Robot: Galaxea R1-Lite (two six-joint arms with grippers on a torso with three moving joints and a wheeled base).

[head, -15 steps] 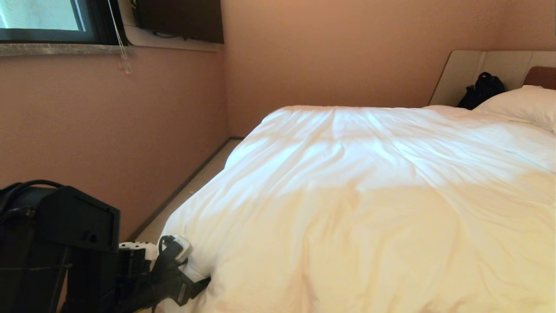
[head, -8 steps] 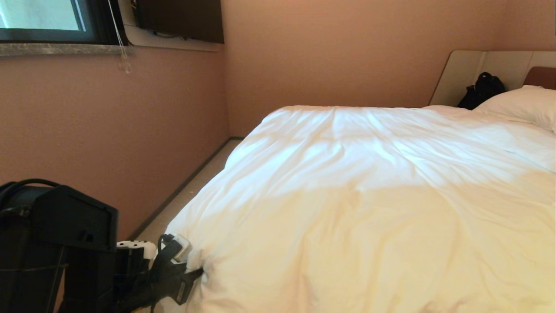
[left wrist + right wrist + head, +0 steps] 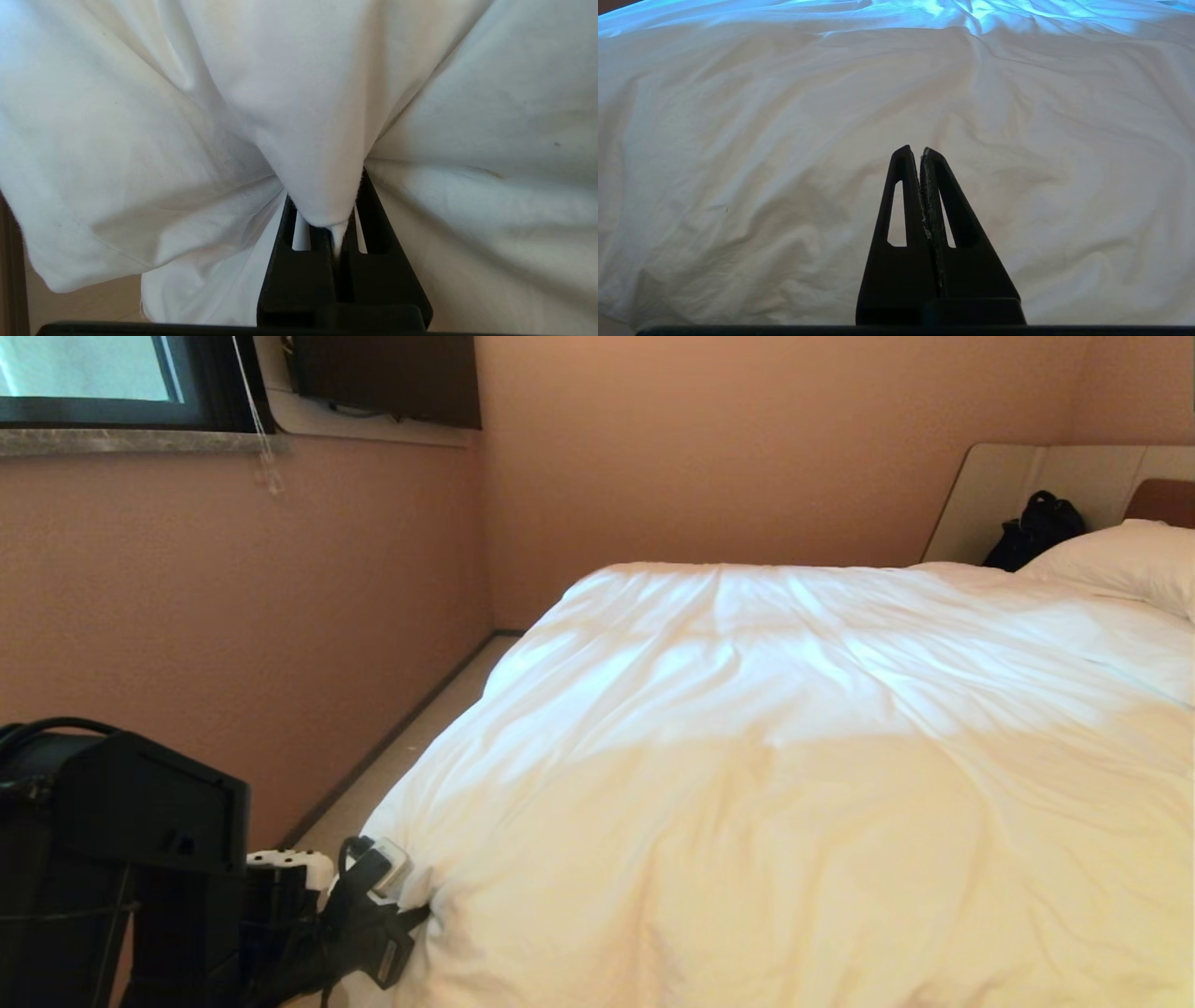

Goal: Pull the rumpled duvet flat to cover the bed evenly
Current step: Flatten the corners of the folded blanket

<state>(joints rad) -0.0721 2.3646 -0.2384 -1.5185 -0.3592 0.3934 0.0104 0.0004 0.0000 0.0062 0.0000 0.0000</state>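
1. The left gripper (image 3: pixel 334 224) has its two black fingers pressed together on a pinch of the duvet (image 3: pixel 308 107); a fold of white cloth runs down into the gap between them and bulges out on both sides.
2. From the head view the same left gripper (image 3: pixel 415 910) sits low at the near left corner of the bed (image 3: pixel 439 705), its tips buried in the duvet's (image 3: pixel 794 784) edge, where the cloth puckers into short creases around the grip.
3. Behind it the black left arm (image 3: pixel 140 868) fills the lower left of the room, with a white and grey piece of the wrist showing just beside the cloth.
4. The right gripper (image 3: pixel 920 151) has its fingers closed tight on each other with nothing between them. It hangs over the duvet (image 3: pixel 784 140) without touching it, as far as I can see.
5. The duvet lies spread over the bed, puffy and creased, hanging over the near left corner and the side that faces the wall.
6. At the far right a white pillow (image 3: pixel 1125 560) rests at the head of the bed, against a beige headboard panel (image 3: pixel 1064 471), with a black bag (image 3: pixel 1036 527) beside it.
7. A strip of pale floor (image 3: pixel 420 733) runs between the bed and the pink wall (image 3: pixel 233 616), and a window (image 3: pixel 89 378) sits high in that wall.
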